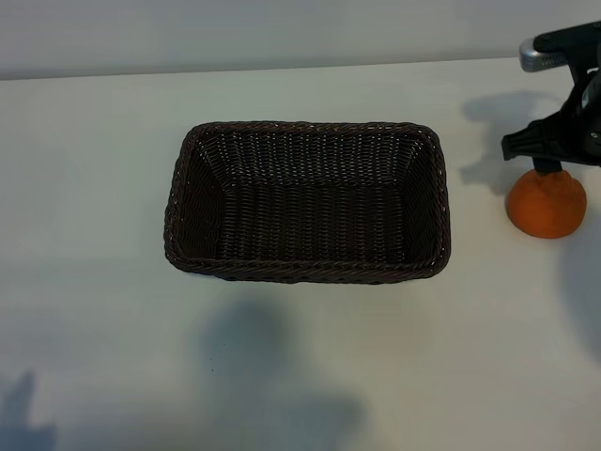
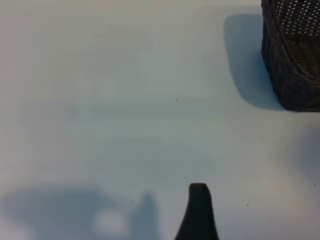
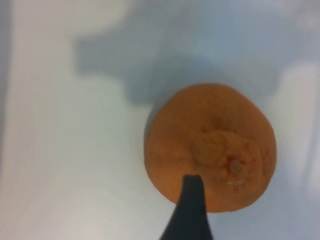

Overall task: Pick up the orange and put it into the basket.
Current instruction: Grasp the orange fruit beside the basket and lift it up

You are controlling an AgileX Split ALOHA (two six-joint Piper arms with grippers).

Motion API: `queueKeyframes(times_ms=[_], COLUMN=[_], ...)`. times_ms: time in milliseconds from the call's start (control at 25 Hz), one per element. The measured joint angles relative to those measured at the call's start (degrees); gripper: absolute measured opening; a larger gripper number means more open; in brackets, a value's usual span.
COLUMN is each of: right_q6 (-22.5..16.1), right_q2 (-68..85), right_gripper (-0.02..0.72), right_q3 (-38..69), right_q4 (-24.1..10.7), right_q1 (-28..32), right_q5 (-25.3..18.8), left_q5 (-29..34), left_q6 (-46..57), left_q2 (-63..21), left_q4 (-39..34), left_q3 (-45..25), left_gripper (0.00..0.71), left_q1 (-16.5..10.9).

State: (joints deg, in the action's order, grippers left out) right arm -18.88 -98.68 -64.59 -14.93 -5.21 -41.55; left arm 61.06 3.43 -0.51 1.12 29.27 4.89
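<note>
The orange [image 1: 547, 207] sits on the white table, to the right of the basket [image 1: 305, 272] and apart from it. The dark woven basket has nothing in it. My right gripper [image 1: 549, 155] hangs just over the far top of the orange, open. In the right wrist view one black finger [image 3: 191, 210] overlaps the near side of the orange [image 3: 215, 135]; the other finger is out of frame. My left gripper is outside the exterior view. Its wrist view shows one dark finger [image 2: 198, 212] over bare table, with a corner of the basket [image 2: 292, 75] farther off.
The white table [image 1: 103, 188] ends at a pale wall along the far edge. Shadows of the arms fall on the table in front of the basket and at the front left.
</note>
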Motion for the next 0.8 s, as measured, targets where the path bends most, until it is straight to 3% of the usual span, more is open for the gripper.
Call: queueKeyframes(times_ms=[240,800], right_q6=[5.6,6.2], right_q2=[-1.6,-8.2], right_gripper=[0.593,0.568], right_q3=[0.0,0.0], right_q4=[6.1,6.2], right_q1=[0.9,1.0], right_q5=[2.0,3.8], left_q5=[0.0,-0.1], left_q6=[0.0,0.0], left_q2=[0.0,0.0], left_q4=[0.0,0.0], left_q3=[0.0,0.0], left_gripper=[0.590,0.590], left_q1=[0.1,0.3])
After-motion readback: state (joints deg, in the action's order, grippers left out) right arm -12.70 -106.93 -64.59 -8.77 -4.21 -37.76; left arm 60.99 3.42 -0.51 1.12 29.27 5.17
